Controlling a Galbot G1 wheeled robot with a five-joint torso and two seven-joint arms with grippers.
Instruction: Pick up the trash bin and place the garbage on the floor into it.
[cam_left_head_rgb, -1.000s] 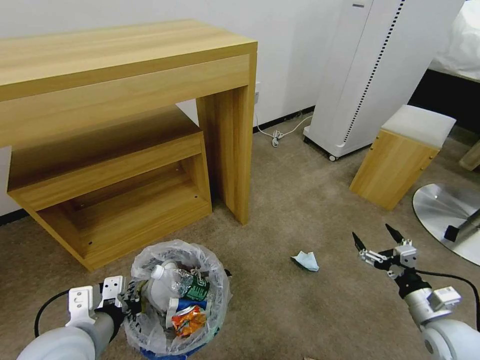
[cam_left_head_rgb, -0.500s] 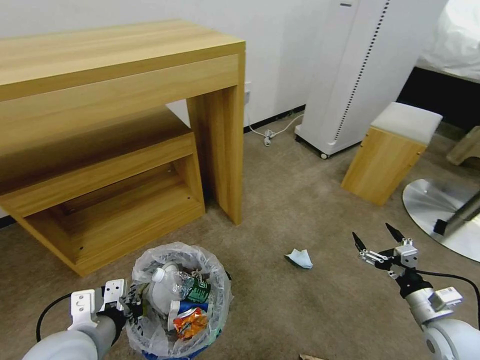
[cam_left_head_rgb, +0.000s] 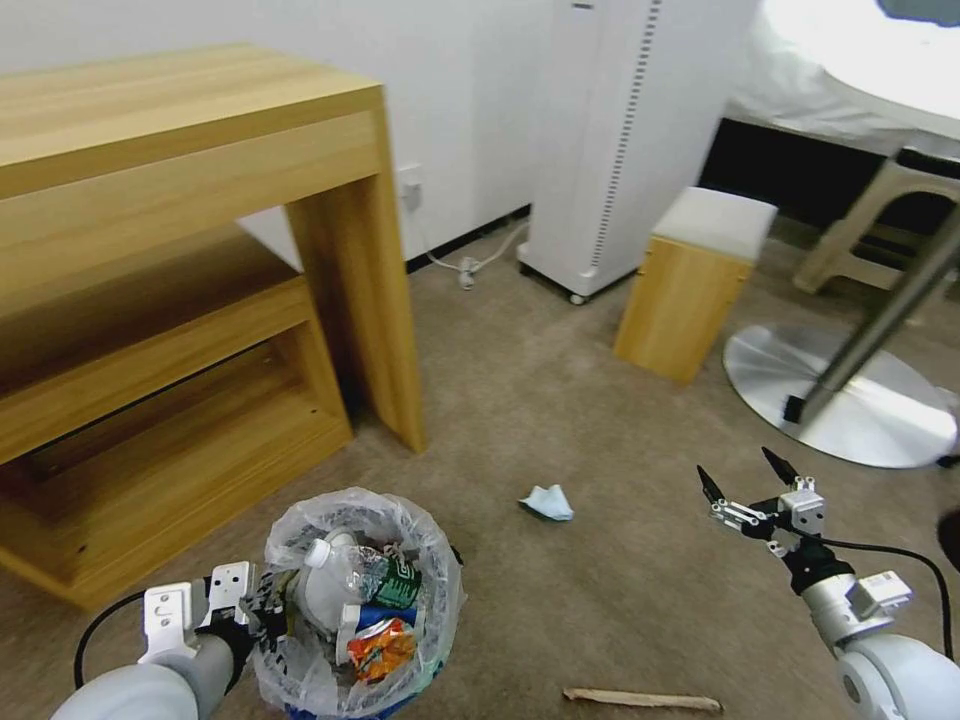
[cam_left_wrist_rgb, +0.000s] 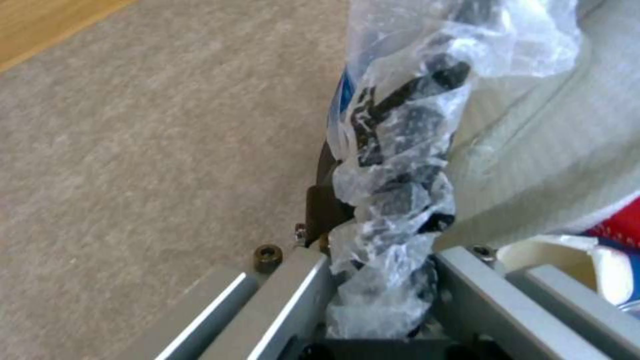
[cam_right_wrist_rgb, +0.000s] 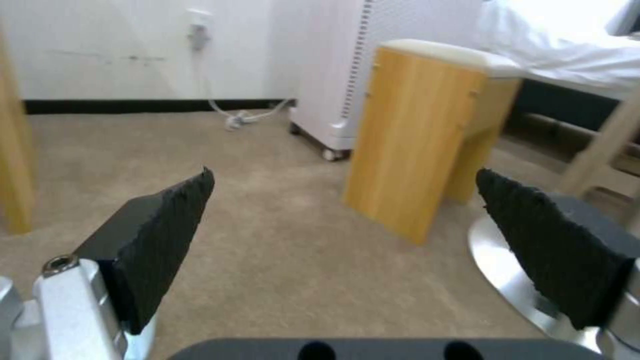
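Note:
The trash bin (cam_left_head_rgb: 300, 672), blue and lined with a clear plastic bag, hangs low at my left, holding a crushed bottle and coloured wrappers. My left gripper (cam_left_head_rgb: 262, 608) is shut on its rim; in the left wrist view the left gripper (cam_left_wrist_rgb: 381, 260) clamps the crumpled bag and the black rim (cam_left_wrist_rgb: 427, 80). On the beige floor (cam_left_head_rgb: 600, 420) lie a pale crumpled tissue (cam_left_head_rgb: 548, 503) and a wooden stick (cam_left_head_rgb: 640, 700). My right gripper (cam_left_head_rgb: 742, 482) hovers open to the right of the tissue, nothing between its fingers (cam_right_wrist_rgb: 167, 240).
A wooden desk (cam_left_head_rgb: 200, 200) with a low shelf stands at left. Behind are a tall white appliance (cam_left_head_rgb: 620, 130), a wooden stool (cam_left_head_rgb: 690, 290) with a white cushion, and a round metal table base (cam_left_head_rgb: 850, 390). A white cable (cam_left_head_rgb: 470, 265) lies by the wall.
The whole view has shifted left, so the camera has turned right. The wooden stick has come into view at the bottom. Both grippers keep their poses.

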